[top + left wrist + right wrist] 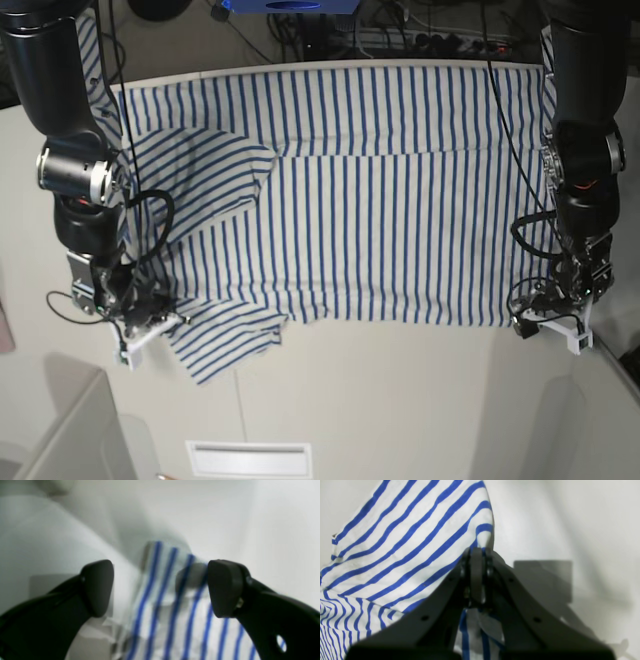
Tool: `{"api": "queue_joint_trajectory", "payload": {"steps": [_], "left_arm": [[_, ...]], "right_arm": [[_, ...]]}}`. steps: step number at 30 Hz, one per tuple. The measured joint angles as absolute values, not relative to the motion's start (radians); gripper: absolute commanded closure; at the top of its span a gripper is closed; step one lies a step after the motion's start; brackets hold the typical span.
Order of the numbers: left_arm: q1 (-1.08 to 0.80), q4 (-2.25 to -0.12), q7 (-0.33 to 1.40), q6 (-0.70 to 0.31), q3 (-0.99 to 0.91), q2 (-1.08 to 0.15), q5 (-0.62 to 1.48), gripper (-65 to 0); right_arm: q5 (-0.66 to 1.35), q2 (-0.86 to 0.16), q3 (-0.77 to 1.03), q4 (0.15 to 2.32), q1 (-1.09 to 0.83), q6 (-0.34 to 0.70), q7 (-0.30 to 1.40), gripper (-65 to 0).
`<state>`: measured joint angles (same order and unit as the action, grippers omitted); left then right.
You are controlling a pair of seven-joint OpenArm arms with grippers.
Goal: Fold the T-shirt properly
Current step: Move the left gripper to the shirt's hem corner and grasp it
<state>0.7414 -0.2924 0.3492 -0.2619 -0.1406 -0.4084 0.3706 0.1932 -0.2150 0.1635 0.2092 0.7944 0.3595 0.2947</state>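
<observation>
The right gripper (477, 555) is pinching a T-shirt (380, 200) corner; the left gripper (160, 587) stands wide over the opposite corner; probably it must close there before folding.

T-shirt (380, 200) blankets my tabletop's (400, 400) far half, near edge bare and passable, cables along the far edge

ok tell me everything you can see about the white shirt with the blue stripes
The white short-sleeved cloth T-shirt with thin blue stripes lies spread across the pale table, its far edge at the table's back edge. One sleeve is folded over the body; another flap lies rumpled near the front. The right gripper is shut on a pinch of the fabric, lifting it into a peak. The left gripper hangs open over the opposite corner, its fingers either side of the cloth without closing on it.
</observation>
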Motion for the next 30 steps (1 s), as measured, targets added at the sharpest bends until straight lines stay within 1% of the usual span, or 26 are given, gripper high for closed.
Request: {"api": "queue_joint_trajectory", "payload": {"steps": [10, 11, 12, 15, 17, 21, 22, 24, 25, 27, 30], "left_arm": [[0.740, -0.294, 0.333, -0.265, -0.140, -0.385, 0.372, -55.9], [0.739, -0.294, 0.331, -0.265, -0.140, -0.385, 0.371, -55.0], [0.739, -0.294, 0.331, -0.265, -0.140, -0.385, 0.371, -52.5], [0.722, -0.300, 0.318, -0.265, -0.141, -0.385, 0.374, -37.8], [0.706, -0.304, 0.295, -0.265, -0.144, -0.387, 0.389, -30.1], [0.693, -0.306, 0.295, -0.265, -0.149, -0.389, 0.393, -19.3], [0.692, -0.306, 0.293, -0.265, -0.149, -0.389, 0.393, -15.5], [0.692, -0.306, 0.296, -0.266, -0.142, -0.390, 0.393, -6.3], [0.692, -0.306, 0.298, -0.266, -0.142, -0.390, 0.392, 0.0], [0.669, -0.344, 0.309, -0.269, -0.140, -0.390, 0.389, 0.0], [0.604, -0.452, 0.318, -0.271, -0.140, -0.386, 0.389, 0.0]], "right_arm": [[0.193, -0.215, 0.163, 0.209, 0.794, 0.360, 0.294, 0.0], [0.193, -0.215, 0.163, 0.209, 0.794, 0.360, 0.294, 0.0], [0.193, -0.215, 0.163, 0.209, 0.794, 0.360, 0.295, 0.0], [0.193, -0.215, 0.163, 0.209, 0.794, 0.360, 0.295, 0.0], [0.193, -0.215, 0.163, 0.209, 0.794, 0.360, 0.294, 0.0], [0.193, -0.215, 0.163, 0.209, 0.794, 0.360, 0.294, 0.0], [0.193, -0.215, 0.163, 0.209, 0.794, 0.360, 0.294, 0.0], [0.193, -0.215, 0.163, 0.209, 0.794, 0.360, 0.294, 0.0], [0.193, -0.215, 0.163, 0.209, 0.794, 0.360, 0.294, 0.0], [0.190, -0.213, 0.163, 0.209, 0.794, 0.360, 0.286, 0.0], [0.191, -0.210, 0.163, 0.209, 0.771, 0.360, 0.206, 0.0]]}}
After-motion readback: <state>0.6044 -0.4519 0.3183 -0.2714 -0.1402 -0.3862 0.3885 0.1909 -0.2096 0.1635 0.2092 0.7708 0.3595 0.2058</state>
